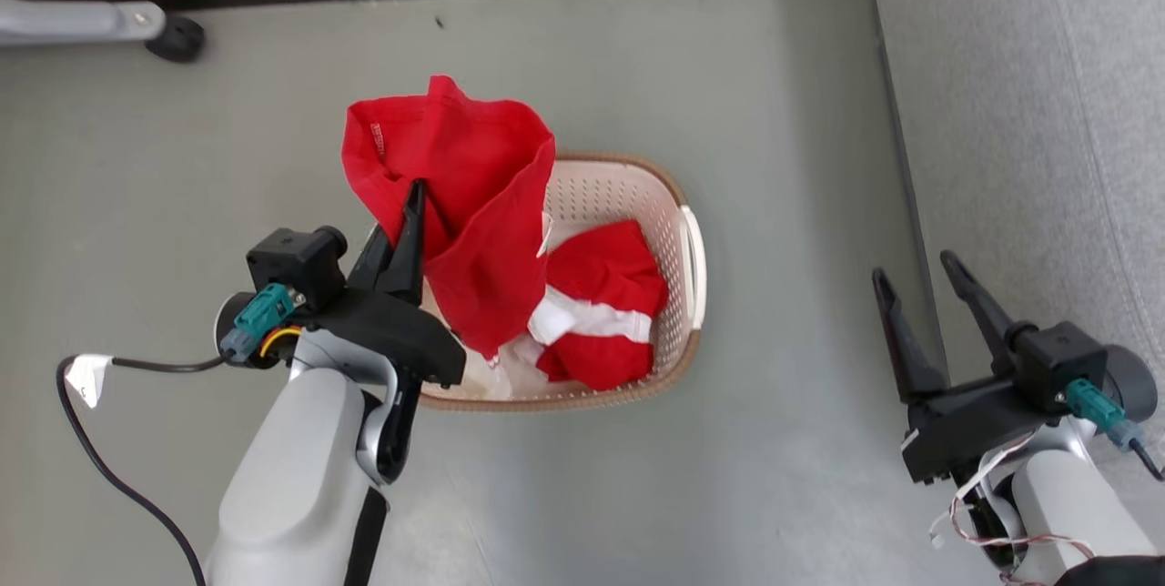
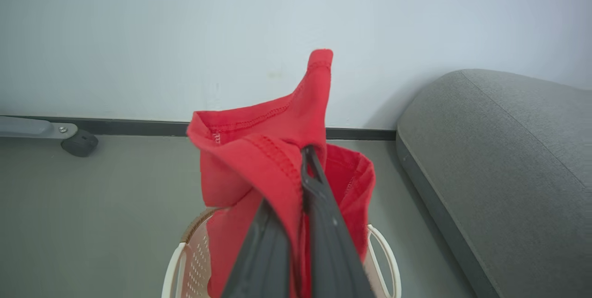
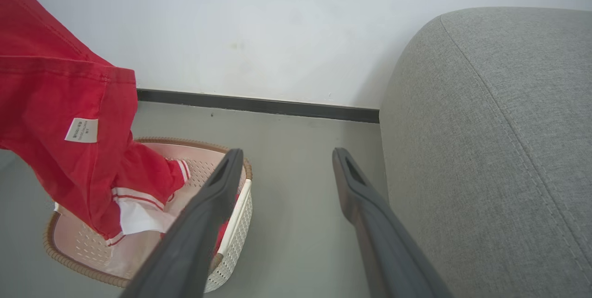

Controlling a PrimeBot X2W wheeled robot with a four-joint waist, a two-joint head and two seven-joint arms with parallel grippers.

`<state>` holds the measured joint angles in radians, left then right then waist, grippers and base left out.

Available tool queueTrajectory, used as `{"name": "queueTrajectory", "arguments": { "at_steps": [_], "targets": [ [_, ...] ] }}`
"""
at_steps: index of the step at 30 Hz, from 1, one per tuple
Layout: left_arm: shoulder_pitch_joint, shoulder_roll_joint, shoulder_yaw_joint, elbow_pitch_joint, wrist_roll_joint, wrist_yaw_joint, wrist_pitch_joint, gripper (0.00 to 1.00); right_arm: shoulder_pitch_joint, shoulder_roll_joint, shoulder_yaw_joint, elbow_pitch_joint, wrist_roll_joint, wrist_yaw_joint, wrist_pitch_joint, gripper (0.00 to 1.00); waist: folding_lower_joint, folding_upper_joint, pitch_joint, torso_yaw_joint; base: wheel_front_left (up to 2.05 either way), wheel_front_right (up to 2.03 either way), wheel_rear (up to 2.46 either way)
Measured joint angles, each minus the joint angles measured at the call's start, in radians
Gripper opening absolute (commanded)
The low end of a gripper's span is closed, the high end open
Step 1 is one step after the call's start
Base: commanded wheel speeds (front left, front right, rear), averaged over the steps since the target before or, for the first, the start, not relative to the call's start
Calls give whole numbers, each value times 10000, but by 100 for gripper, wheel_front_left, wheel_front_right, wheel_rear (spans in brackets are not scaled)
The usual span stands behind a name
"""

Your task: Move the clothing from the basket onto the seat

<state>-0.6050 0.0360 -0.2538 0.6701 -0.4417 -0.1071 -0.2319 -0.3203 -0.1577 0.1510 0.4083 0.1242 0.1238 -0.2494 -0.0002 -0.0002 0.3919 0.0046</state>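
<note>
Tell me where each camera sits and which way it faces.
Head: on the head, looking down at the floor; basket, seat at right; left gripper shut on a red garment, right gripper open.
Left wrist: along its shut fingers toward the wall; garment draped over them.
Right wrist: along open fingers toward the wall, between basket and seat.
Shared: all three show basket and seat.

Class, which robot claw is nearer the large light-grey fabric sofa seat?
Right. The open right claw hovers beside the light-grey fabric sofa seat; the left claw, gripping a red fabric garment, is above the cream perforated plastic basket, farther off.
</note>
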Motion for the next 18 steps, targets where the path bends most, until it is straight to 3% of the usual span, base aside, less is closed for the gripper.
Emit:
{"name": "queueTrajectory", "arguments": {
  "at_steps": [7, 18],
  "targets": [
    [521, 0, -270, -938, -59, -79, -8, 0, 501, 121, 186, 161, 56, 0, 0, 100, 0, 0, -1072, 317, 0, 0, 0],
    [1066, 6, -757, -1967, -286, -82, -50, 0, 1238, 303, 1444, 207, 274, 0, 0, 100, 0, 0, -2734, 579, 0, 0, 0]
  ]
}}
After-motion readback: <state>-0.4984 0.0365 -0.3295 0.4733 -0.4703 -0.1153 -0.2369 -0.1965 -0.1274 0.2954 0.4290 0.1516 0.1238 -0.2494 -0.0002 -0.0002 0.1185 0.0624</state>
